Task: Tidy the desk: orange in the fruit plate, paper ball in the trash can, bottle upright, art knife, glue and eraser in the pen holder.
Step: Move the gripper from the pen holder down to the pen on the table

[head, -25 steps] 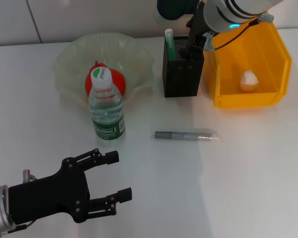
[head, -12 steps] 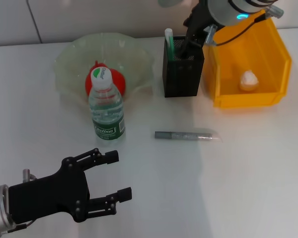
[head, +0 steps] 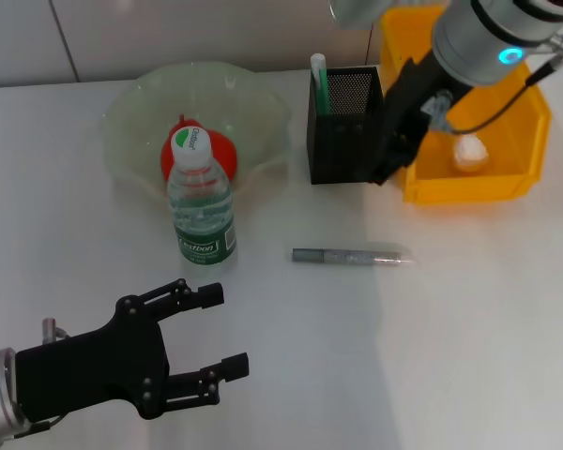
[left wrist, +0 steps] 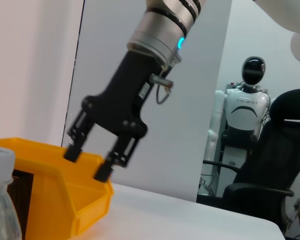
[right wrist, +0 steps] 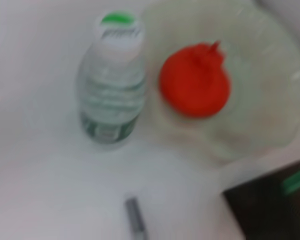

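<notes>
The orange [head: 220, 150] lies in the pale-green fruit plate [head: 136, 103]. The bottle [head: 202, 202] stands upright in front of the plate. The paper ball [head: 469, 150] lies in the yellow trash can [head: 507, 183]. The grey art knife [head: 352, 256] lies on the table. A green-and-white stick [head: 319, 80] stands in the black mesh pen holder [head: 342, 127]. The eraser is not in view. My right gripper [head: 394, 164] is open and empty, between the pen holder and the trash can; the left wrist view shows it [left wrist: 87, 162] with its fingers apart. My left gripper [head: 211, 337] is open at the near left.
The right wrist view shows the bottle [right wrist: 112, 85], the orange [right wrist: 195, 85], the plate [right wrist: 270, 100], the knife's end [right wrist: 135, 220] and a pen holder corner [right wrist: 275, 210]. The left wrist view shows the trash can [left wrist: 55, 175]. A white wall lies behind the table.
My right gripper has come off the top of the pen holder and moved to its right side, beside the trash can. The left arm has not moved.
</notes>
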